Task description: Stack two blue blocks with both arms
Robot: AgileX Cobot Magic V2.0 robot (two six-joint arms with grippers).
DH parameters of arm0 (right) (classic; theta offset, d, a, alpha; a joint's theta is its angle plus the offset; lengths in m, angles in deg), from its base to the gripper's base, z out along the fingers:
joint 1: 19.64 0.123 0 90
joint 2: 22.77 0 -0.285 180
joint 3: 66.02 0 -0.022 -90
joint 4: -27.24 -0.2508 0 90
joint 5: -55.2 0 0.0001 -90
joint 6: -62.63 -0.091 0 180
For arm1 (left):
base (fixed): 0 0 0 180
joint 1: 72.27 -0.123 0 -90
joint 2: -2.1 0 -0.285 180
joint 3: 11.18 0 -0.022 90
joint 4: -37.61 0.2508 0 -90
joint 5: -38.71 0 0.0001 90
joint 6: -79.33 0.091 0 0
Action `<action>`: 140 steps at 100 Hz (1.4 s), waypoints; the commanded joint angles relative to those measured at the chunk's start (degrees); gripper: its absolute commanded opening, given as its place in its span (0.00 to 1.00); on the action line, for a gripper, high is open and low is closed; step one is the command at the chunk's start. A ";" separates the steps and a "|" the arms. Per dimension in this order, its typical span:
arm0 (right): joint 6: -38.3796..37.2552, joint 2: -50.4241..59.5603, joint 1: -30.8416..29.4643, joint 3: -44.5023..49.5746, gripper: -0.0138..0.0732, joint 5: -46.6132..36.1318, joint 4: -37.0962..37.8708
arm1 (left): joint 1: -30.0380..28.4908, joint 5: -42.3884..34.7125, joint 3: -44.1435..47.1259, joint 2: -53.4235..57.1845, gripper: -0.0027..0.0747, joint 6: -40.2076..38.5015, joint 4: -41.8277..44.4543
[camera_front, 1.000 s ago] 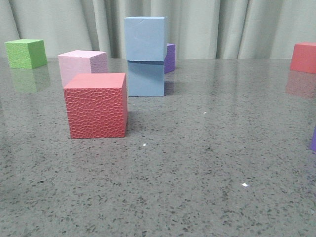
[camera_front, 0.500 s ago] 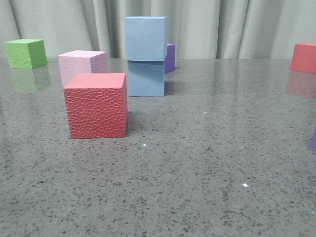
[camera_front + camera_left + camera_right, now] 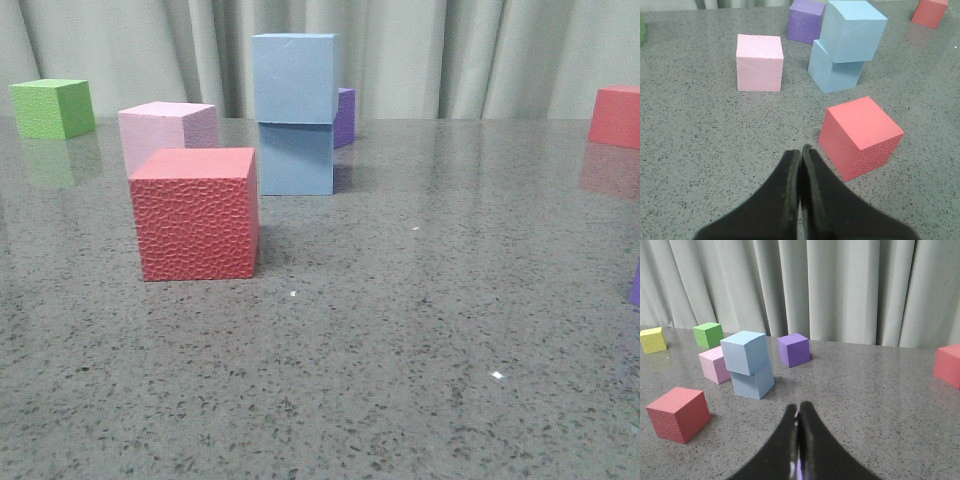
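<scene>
Blue blocks: upper blue block [image 3: 293,78] sits on lower blue block [image 3: 296,158], twisted a bit off square, toward the far edge of the counter [image 3: 420,330], left of middle. Purple cube [image 3: 344,116] just behind the stack, pink cube [image 3: 165,134] to its left, red textured cube [image 3: 195,213] nearer the front. Left hand [image 3: 801,172] fingers pressed together, holding nothing, clear of the stack. Right hand [image 3: 798,427] same: fingers together, nothing held.

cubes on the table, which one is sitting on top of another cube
The upper pale blue cube: it rests, slightly twisted, on the other pale blue cube. Every other cube, like the textured red cube, sits directly on the table.
</scene>
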 commanded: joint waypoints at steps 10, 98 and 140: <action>0.27 -0.53 -0.03 -1.33 0.08 -4.66 1.70 | 0.19 -5.26 -1.63 -0.08 0.01 0.27 0.82; 0.27 -0.53 -0.03 -1.33 0.08 -4.66 1.70 | -34.64 -21.27 24.29 26.45 0.01 33.42 -19.09; 0.27 -0.53 -0.03 -1.33 0.08 -4.66 1.70 | -37.13 -22.44 31.47 34.43 0.01 33.31 -20.25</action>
